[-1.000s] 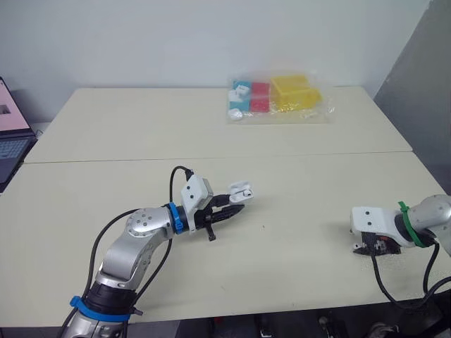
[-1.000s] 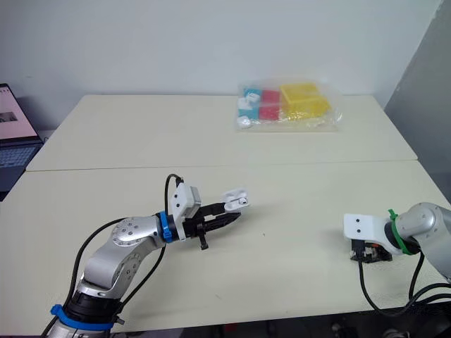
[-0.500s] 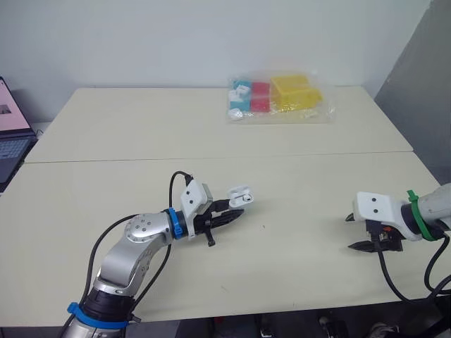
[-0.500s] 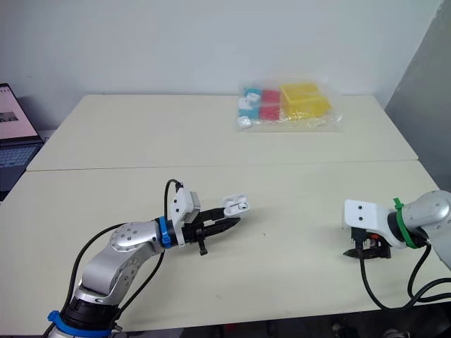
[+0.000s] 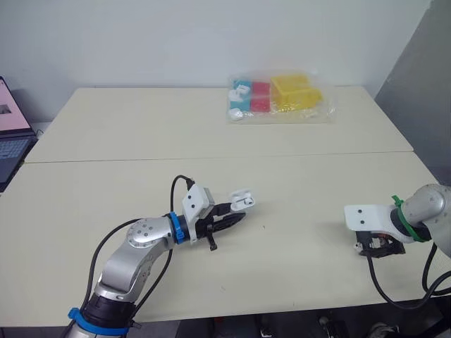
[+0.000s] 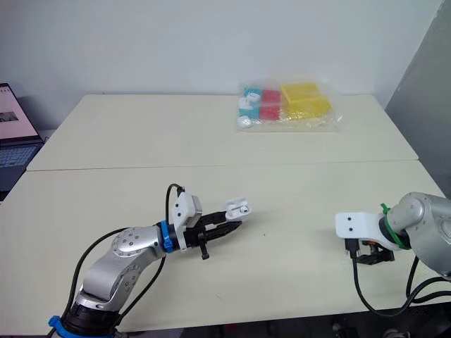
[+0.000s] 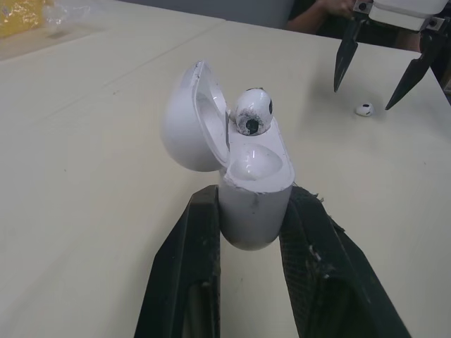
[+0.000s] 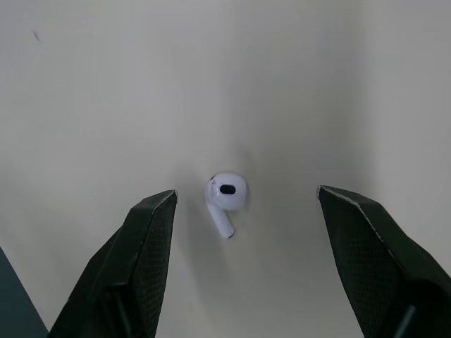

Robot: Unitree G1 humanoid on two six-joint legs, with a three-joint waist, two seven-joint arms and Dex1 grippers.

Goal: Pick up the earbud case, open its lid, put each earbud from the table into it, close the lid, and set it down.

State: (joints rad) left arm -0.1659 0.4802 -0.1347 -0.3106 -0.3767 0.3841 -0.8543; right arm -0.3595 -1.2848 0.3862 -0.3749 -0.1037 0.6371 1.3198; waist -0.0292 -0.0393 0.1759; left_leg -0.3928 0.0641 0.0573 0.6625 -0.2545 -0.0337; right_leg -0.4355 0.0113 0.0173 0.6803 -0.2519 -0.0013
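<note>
Earbud case is clenched by its lower body between the two black fingers of the left tool, over the front half of the desk, slightly to the robot's left of centre. Its lid is swung open and leans back to one side on its hinge. One seated earbud stands in the case with its rounded head poking up above the rim (a dark spot shows on the head), while the pocket beside it looks unfilled. Well apart from the case, toward the robot's right, the loose earbud lies flat on the desk. The right tool is released, its fingers spread wide to either side of this earbud and touching neither the head nor the short stem. At the far edge of the desk lies a clear plastic bag holding yellow, red and blue pieces. An open laptop sits off the desk's left end.
</note>
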